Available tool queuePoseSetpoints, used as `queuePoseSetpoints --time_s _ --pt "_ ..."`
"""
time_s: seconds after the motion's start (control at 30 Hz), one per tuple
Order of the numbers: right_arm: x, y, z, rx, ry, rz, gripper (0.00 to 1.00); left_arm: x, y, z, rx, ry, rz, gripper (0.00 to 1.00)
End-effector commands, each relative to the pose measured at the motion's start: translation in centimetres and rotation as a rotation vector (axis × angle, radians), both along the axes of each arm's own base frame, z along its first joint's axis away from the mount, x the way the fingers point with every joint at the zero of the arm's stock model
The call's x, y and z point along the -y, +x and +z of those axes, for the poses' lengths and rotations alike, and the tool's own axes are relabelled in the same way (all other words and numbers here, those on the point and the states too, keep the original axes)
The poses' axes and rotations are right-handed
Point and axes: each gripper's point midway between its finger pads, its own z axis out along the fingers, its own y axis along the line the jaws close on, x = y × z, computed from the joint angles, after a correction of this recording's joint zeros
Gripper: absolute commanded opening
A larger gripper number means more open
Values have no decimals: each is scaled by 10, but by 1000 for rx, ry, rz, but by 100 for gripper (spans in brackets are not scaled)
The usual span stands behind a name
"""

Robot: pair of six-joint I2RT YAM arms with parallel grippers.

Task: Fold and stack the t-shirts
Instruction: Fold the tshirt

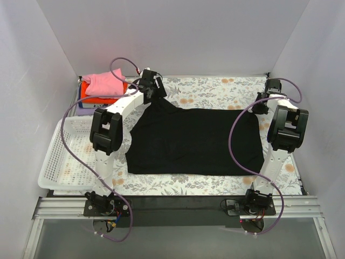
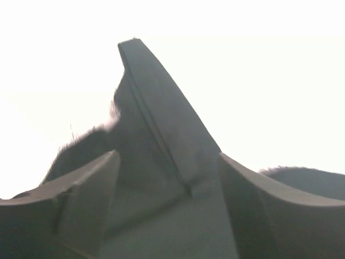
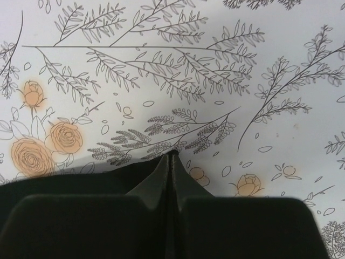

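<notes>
Top external view: black tee [image 1: 194,140] lies spread between my two grippers. On my left gripper [image 1: 153,93] the fingers stand apart, straddling a raised ridge of its cloth. My right gripper [image 1: 262,106] has its fingers pressed together, pinching the tee's edge, with tablecloth [image 3: 161,65] beyond the tips.

Left arm [image 1: 103,164]: white links, boxy black joint housings [image 1: 106,131], long purple cable [image 1: 61,135] in loose loops. Right arm [image 1: 272,162]: same white-and-black build, own purple cable [image 1: 230,137]. Bases [image 1: 102,204]: black, small red wires showing. Left gripper [image 1: 152,89]: black; fingers [image 2: 86,199] dark grey, wedge-shaped. Right gripper [image 3: 172,157]: fingers [image 3: 81,226] matte black, blocky, round-cornered, narrowing to thin tips.
</notes>
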Motion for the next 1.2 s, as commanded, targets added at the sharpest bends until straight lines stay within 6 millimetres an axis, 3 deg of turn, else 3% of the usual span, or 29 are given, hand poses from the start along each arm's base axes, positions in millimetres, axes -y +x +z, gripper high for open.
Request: queuePoseSetpoints --time_s 0.0,0.03,0.07,0.2,0.53,0.9,1.03,1.17 --pt "-6 6 30 79 32 22 1 -7 22 -4 14 73 16 69" --pt "-7 6 30 79 36 25 1 -8 31 2 29 76 23 67" --pt "-9 6 32 84 43 29 1 -11 35 -12 12 89 30 63" --pt "-12 7 33 94 62 34 1 -14 57 -18 46 82 54 55" --pt "-18 4 33 100 87 56 1 -34 88 -36 90 119 82 52" --pt "-23 4 33 103 99 71 1 -26 99 -58 79 84 44 34" --pt "-22 3 33 103 96 71 1 -20 98 -59 73 48 36 20" --pt "-22 3 33 103 96 73 1 -17 94 -61 57 26 37 14"
